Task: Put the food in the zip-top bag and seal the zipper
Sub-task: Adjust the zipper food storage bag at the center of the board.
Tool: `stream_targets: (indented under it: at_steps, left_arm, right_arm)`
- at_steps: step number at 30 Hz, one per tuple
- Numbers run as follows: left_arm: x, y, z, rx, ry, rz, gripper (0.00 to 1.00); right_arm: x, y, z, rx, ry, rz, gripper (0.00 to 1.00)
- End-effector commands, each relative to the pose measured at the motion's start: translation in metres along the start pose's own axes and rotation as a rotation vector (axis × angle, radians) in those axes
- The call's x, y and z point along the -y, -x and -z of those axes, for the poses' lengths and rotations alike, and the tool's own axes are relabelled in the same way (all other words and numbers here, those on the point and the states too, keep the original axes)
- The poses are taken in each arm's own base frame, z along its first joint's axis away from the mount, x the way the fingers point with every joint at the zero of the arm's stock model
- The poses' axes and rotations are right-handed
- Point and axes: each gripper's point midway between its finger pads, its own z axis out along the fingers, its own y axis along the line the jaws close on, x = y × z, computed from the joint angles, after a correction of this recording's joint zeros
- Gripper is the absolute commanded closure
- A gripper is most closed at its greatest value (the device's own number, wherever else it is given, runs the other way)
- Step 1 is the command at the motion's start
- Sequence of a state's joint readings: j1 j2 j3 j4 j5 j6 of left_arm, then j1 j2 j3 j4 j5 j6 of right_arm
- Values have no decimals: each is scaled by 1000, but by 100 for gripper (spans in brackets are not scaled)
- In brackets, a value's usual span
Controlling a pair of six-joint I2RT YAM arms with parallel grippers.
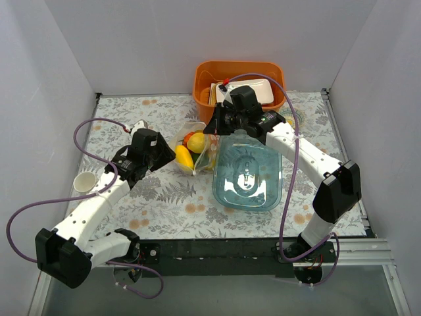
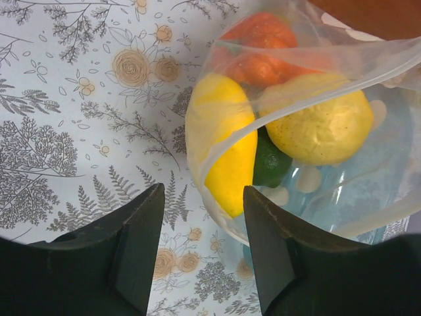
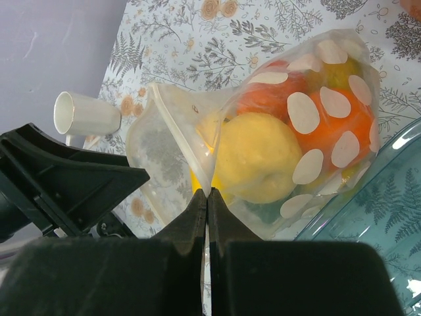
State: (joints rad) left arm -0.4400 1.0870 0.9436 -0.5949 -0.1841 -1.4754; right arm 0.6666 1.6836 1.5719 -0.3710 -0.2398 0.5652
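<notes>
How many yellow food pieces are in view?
2. A long one lies at the mouth of the bag. A round one sits beside it, deeper in, next to the orange piece. More may be hidden under these.

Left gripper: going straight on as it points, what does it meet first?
Probably the zip-top bag, at the long yellow fruit inside; the left gripper is open, depth unclear.

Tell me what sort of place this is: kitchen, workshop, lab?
Most likely a lab robot cell, not a kitchen: plain white walls around a floral tablecloth, two arms bolted at the near edge, toy food in a bag.
</notes>
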Motion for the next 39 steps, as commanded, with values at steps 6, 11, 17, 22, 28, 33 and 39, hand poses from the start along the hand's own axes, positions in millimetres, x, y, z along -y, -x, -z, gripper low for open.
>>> stream_targets:
  at_steps: [6, 11, 17, 22, 28, 33, 39]
  left_arm:
    - [7, 12, -5, 39, -11, -8, 91]
    - [16, 14, -9, 31, -41, -15, 100]
    - [31, 24, 4, 32, -82, -15, 100]
    - [54, 54, 30, 56, -94, -9, 100]
    - [81, 82, 66, 52, -124, -56, 100]
    - [63, 57, 49, -29, -74, -64, 100]
    - [61, 28, 29, -112, -117, -65, 100]
  right_arm:
    - [-18, 12, 12, 36, 75, 15, 96]
    - [-13, 3, 9, 7, 68, 4, 95]
    - [-8, -4, 4, -26, 55, -1, 94]
    - [-24, -6, 4, -75, 135, 13, 94]
    - [-47, -7, 12, -91, 251, -7, 93]
    - [-34, -18, 0, -115, 221, -39, 92]
    - [-18, -34, -14, -146, 193, -63, 84]
